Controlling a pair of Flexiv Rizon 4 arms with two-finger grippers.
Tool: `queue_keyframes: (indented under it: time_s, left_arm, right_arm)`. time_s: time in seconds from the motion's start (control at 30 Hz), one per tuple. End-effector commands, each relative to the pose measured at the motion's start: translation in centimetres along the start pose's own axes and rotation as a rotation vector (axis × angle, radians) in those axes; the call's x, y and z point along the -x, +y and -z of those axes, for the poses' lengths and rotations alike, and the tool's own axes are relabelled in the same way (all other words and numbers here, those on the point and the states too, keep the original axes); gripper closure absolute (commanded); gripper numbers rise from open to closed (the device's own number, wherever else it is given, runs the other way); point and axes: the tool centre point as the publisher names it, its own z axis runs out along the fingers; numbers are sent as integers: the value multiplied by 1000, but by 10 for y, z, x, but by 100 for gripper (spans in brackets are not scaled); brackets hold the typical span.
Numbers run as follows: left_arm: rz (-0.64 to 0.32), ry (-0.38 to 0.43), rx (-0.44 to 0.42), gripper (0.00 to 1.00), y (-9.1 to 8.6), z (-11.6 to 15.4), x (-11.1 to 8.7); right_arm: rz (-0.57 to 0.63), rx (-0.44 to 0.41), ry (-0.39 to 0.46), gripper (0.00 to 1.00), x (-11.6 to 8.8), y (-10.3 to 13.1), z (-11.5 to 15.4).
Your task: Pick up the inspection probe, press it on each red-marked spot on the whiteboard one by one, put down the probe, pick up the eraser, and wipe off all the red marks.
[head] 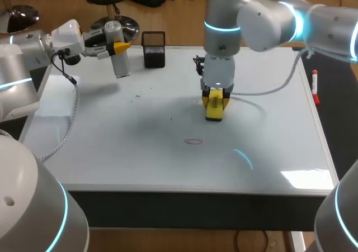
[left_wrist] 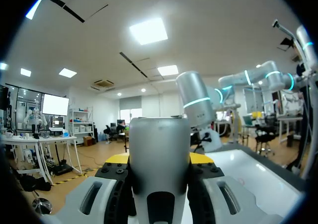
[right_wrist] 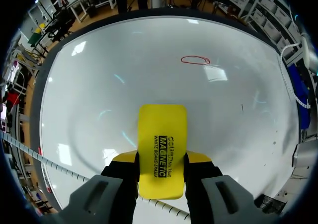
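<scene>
A silver-grey inspection probe (head: 118,53) is held upright in the air over the back left of the whiteboard (head: 140,151), with my left gripper (head: 119,47) shut on its upper part. In the left wrist view the probe (left_wrist: 159,154) fills the gap between the fingers. My right gripper (head: 216,97) points down near the board's middle, shut on a yellow eraser (head: 214,111) whose lower end is at the surface. Ahead of the eraser (right_wrist: 162,149) lies one red oval mark (right_wrist: 195,60), a short way in front of it in the head view (head: 194,141).
A black mesh holder (head: 154,50) stands at the back, right of the probe. A red marker (head: 315,87) lies along the table's right edge. Cables trail over the board's left side (head: 71,118) and behind the right gripper (head: 268,90). Faint dark specks (head: 138,95) dot the board.
</scene>
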Motion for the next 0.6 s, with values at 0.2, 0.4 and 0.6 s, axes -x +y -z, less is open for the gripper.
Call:
queue_keyframes:
  time_s: [0.2,0.4,0.6]
  left_arm:
    - [-2,-5,1,100,-1,-1,-2]
    - [-2,-5,1,100,-1,-1,-2]
    - [-2,-5,1,100,-1,-1,-2]
  right_arm:
    - [20,-73,-2,100,-1,4,23]
    - [92,-143,-1,100,16,5,55]
    - [130,-146,-16,100,37,-4,53]
